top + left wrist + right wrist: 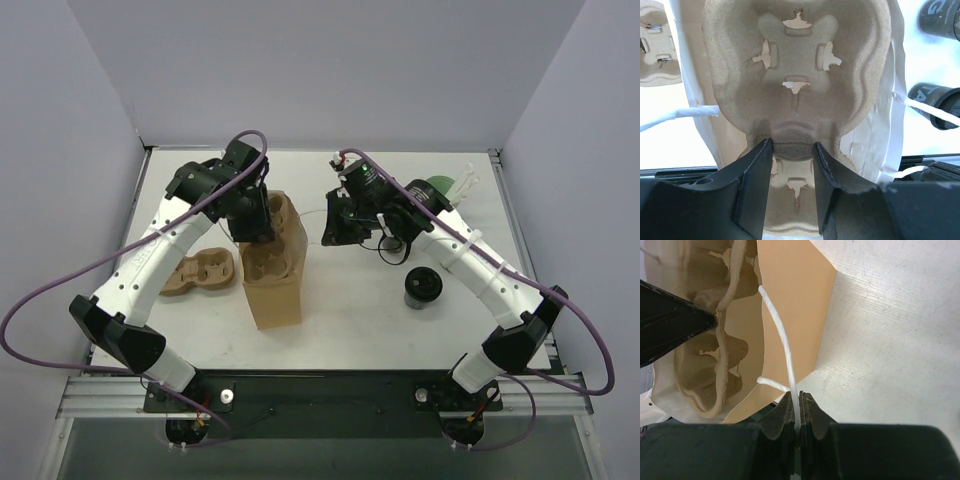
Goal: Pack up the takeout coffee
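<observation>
While the left gripper (792,146) clamps the middle of a brown moulded-pulp two-cup tray (795,75) in the mouth of the upright tan paper bag (276,300), the right gripper (797,397) is pinched shut on the bag's white twisted-paper handle (780,335), and the small dark black-lidded takeout coffee cup (424,288) stands on the white tabletop (350,330), apart from the bag.

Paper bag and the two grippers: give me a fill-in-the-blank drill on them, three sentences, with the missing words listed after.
The right gripper is shut on the paper bag's white ____.
The left gripper holds a pulp tray with ____ cup wells in the bag's mouth.
The takeout coffee stands outside the bag, on the table, beside the ____ arm.
Missing words: handle; two; right.
</observation>
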